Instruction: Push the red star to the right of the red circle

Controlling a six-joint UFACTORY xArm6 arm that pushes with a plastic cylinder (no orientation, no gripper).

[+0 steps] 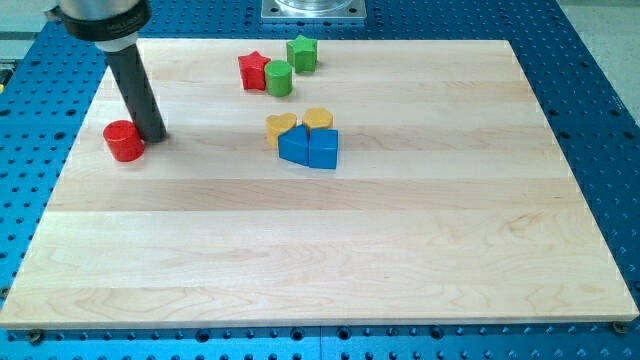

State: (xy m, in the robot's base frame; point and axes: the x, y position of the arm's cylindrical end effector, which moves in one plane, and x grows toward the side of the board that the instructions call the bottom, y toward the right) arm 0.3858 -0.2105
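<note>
Pale wooden counter (330,260), wide and rectangular, lying on a blue perforated base (590,60). Most of the wood bare toward the view's bottom and right.

Dark rod (135,85) dropping from a grey collar at the view's top left, slanting slightly down to the wood. My tip (152,136) planted on the counter just at the right of the red circle (124,141), touching or nearly touching its side; cannot tell which. No claw on this arm, only the rod, so nothing spread, pressed together or pinching.

Blue pair next in bulk, near the counter's middle toward the top: a blue block (294,146) of angled, unclear shape touching a blue cube (323,149) on its right. Pressed against their top edges, a yellow heart (281,127) at the left and a second yellow block (318,119), rounded, shape not clear, at the right.

Red circle a short squat cylinder, near the counter's left edge.

Red star (254,71) near the top edge, well apart from the red circle, up and to its right. Bright red, flat-topped, blunt points showing around its outline. Green cylinder (279,78) touching its right side. Green star-like block (302,53) just beyond, up and to the right of the cylinder.
</note>
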